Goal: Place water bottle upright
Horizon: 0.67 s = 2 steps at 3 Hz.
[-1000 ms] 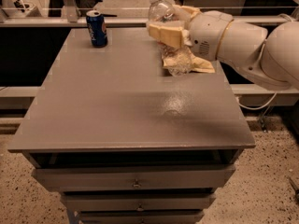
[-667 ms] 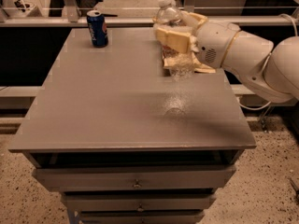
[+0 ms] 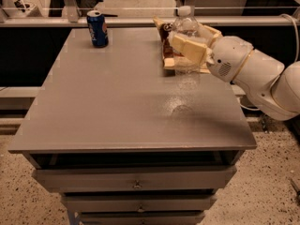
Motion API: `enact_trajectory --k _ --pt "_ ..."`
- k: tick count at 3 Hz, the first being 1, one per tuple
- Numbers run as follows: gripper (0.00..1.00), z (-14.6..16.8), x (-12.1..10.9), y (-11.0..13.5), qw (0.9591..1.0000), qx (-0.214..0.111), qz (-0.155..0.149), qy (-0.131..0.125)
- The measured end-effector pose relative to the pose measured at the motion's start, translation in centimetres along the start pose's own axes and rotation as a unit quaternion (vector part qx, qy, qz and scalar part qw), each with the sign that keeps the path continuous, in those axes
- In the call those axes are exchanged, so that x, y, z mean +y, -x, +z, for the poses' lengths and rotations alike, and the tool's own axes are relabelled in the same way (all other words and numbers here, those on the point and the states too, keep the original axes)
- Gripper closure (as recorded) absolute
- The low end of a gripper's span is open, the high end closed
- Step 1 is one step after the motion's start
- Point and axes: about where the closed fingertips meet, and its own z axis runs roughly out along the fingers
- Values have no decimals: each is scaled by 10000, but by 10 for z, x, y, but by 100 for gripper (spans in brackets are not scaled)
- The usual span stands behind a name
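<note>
The water bottle (image 3: 186,26) is clear with a white cap and stands upright near the table's far right. My gripper (image 3: 185,46) is shut around its middle, cream fingers (image 3: 190,48) on either side, the white arm reaching in from the right. The bottle's lower part looks to rest on or just above the grey tabletop (image 3: 117,102). The label is hidden by the fingers.
A blue soda can (image 3: 97,28) stands upright at the table's far left. A brown snack packet (image 3: 167,50) lies behind the gripper. Drawers (image 3: 136,182) sit below the front edge. A rail runs behind the table.
The bottle has turned from tilted to upright in my gripper, and the gripper has moved slightly right along the far right part of the table.
</note>
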Motion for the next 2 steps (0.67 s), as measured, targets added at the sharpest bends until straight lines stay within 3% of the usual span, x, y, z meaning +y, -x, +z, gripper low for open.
enact_trajectory --k 2 --pt "100 -29 -9 -9 9972 -503 527 155"
